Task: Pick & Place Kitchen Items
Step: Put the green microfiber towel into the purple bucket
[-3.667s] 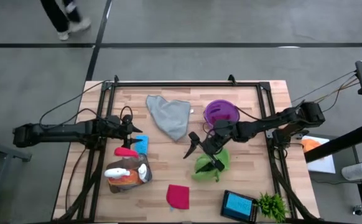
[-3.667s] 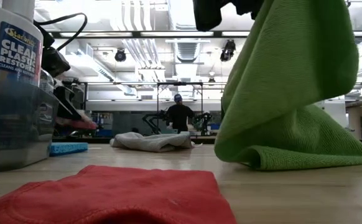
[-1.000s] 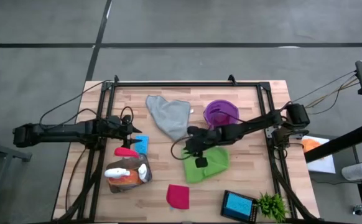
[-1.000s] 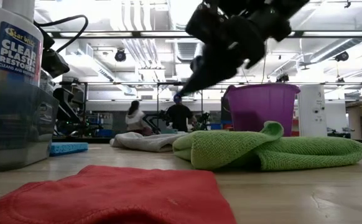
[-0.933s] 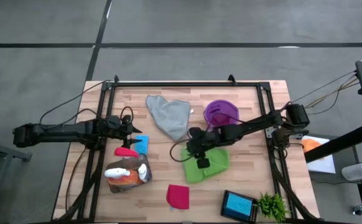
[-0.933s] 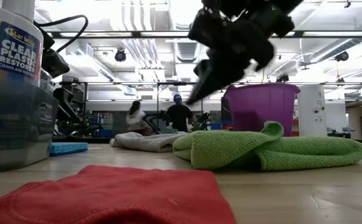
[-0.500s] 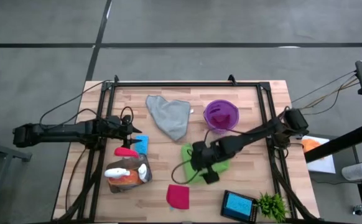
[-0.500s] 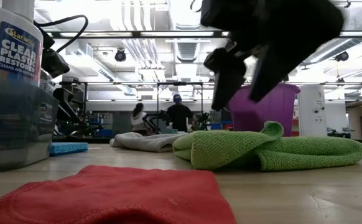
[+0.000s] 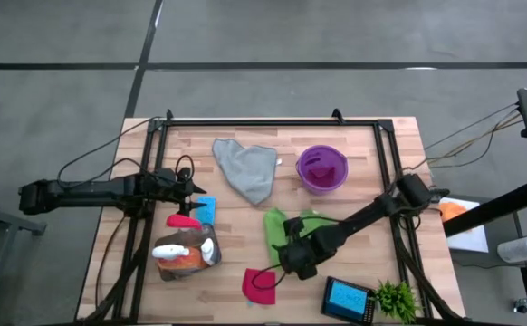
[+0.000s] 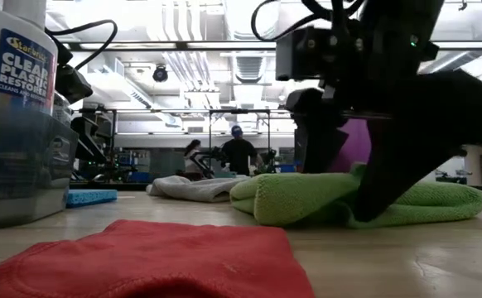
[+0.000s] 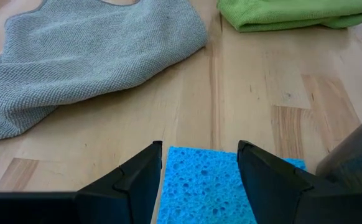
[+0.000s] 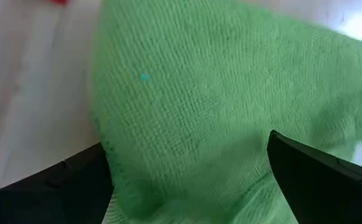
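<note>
Green cloth point(image 9: 277, 228) lies mid-table beneath your right gripper point(image 12: 187, 180), its 2 fingers spread wide, empty. Closing now could bunch the fabric. Left gripper point(image 11: 199, 163) waits open astride the sponge point(image 11: 221, 186).

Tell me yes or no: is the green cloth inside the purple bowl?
No. The green cloth lies on the wooden table, apart from the purple bowl.

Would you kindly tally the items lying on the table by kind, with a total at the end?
Cloths: 3 – grey cloth, green cloth, red cloth
Blue sponges: 2 –
Spray bottles: 2 – orange spray bottle, clear spray bottle
Purple bowl: 1
Small green plant: 1
Total: 9
</note>
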Controlling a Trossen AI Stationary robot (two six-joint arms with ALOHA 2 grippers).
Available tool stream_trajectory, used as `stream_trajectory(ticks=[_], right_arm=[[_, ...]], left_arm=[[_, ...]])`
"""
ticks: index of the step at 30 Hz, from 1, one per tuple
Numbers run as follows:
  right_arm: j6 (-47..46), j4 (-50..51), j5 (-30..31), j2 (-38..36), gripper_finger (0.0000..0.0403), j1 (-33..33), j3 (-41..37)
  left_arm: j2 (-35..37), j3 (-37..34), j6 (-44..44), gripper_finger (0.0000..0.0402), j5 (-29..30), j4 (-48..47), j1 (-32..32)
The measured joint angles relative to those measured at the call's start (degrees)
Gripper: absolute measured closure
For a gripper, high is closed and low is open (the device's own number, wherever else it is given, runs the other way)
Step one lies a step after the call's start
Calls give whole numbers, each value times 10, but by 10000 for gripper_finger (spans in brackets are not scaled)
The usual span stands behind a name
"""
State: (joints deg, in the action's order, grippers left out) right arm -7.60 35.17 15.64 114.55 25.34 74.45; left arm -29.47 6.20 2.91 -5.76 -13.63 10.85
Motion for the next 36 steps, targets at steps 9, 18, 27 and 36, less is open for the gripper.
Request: stream_trajectory(ticks=[9,18,27,36], right_arm=[[-14,142,38,54,149,28,102],[-32,185,50,48,370,40,140],[-36,125,116,-63,385,43,111],[39,-312,129,-292,385,45,-188]], left_arm=[[0,0,0,188,0,0,0],[0,0,0,188,0,0,0],[0,0,0,188,0,-1,1],[0,0,0,187,0,-2,1]])
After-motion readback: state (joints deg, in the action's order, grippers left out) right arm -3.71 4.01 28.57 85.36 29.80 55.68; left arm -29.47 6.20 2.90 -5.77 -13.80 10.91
